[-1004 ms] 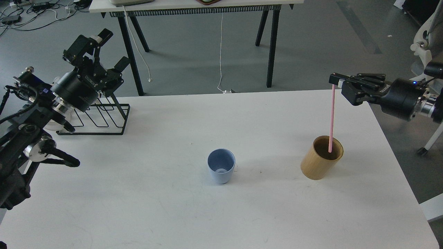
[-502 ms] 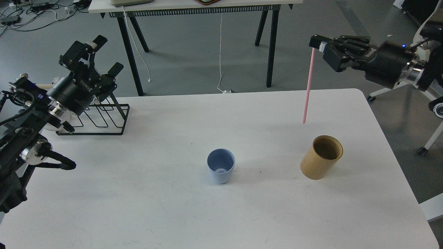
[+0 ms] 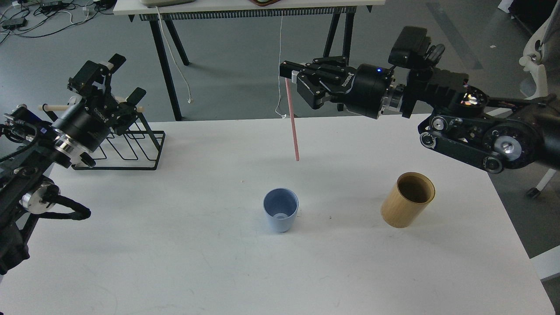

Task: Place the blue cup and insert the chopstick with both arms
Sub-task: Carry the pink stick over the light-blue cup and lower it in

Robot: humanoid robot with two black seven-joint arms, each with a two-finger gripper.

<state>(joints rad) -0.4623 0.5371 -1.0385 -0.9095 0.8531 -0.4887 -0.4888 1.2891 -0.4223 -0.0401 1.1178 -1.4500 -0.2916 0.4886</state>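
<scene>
Pink and thin, the chopstick (image 3: 292, 120) hangs nearly upright from my right gripper (image 3: 289, 73), whose fingers are clamped on its top end; its lower tip is above the white table (image 3: 175, 253), behind the blue cup (image 3: 280, 210). The cup stands upright mid-table, well apart from the tan wooden cylinder (image 3: 407, 199). My left gripper (image 3: 114, 76) hovers over the black wire rack (image 3: 131, 148), fingers spread apart.

Looks like a robotics lab or test bay. Bare grey floor (image 3: 245, 65), loose cables (image 3: 30, 22) trailing at far left, a white cord (image 3: 280, 65) hanging off a black-legged bench (image 3: 245, 6) at the far side, wheeled chair base (image 3: 540, 183) at right, plain white worktable (image 3: 218, 262) near.
</scene>
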